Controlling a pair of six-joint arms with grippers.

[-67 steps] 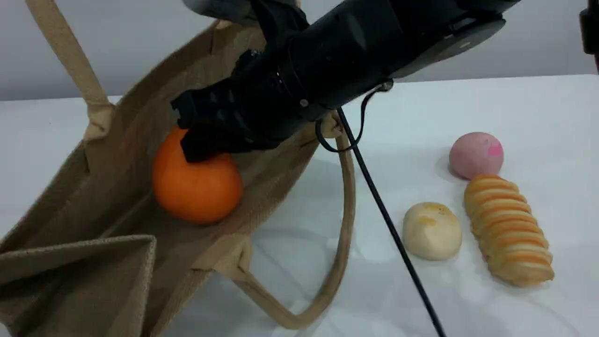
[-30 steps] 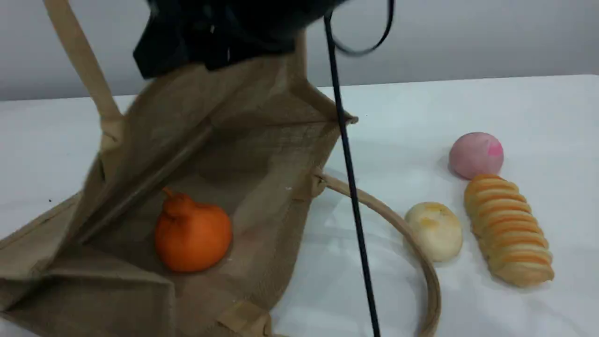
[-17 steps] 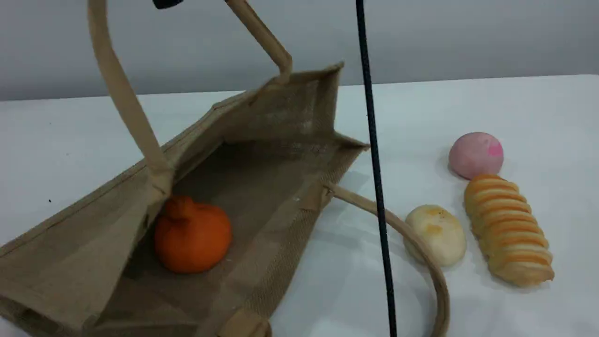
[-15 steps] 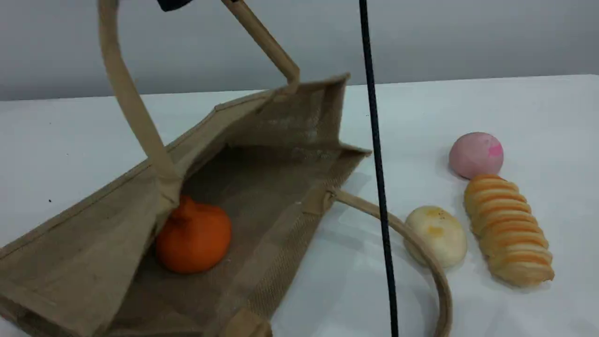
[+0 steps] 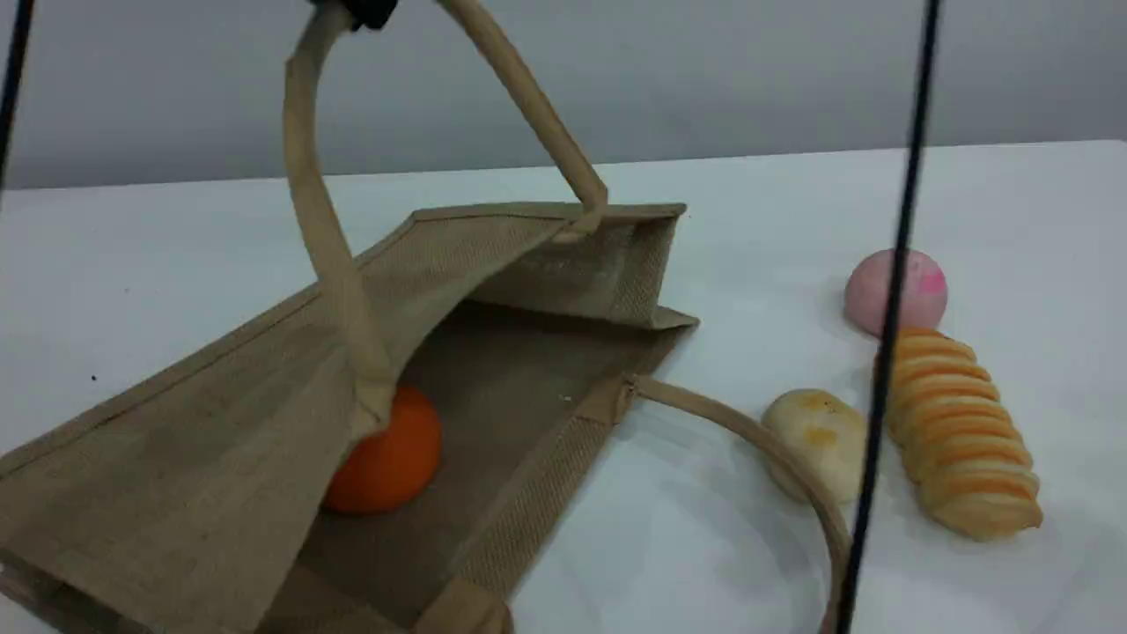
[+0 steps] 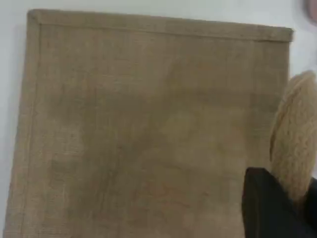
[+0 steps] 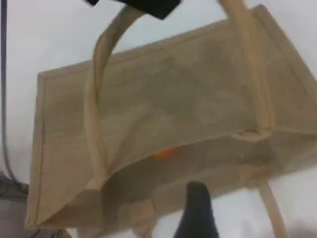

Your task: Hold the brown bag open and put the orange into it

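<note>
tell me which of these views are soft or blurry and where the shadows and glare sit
Scene view: fairly sharp, the orange clear inside the brown bag, a soft sheen on the table beside it, faint shadows under the foods. Left wrist view: soft, the weave smeared, the left gripper a dark blur. Right wrist view: blurred all over, the bag's edges hazy.

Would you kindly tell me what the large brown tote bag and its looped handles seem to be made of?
The large tan-brown tote bag looks like coarse woven jute or burlap: an open, rough weave shows on its walls, with a matte finish. Its thick beige looped handles seem to be a denser, smoother woven webbing, perhaps cotton; the exact fibre cannot be told.
</note>
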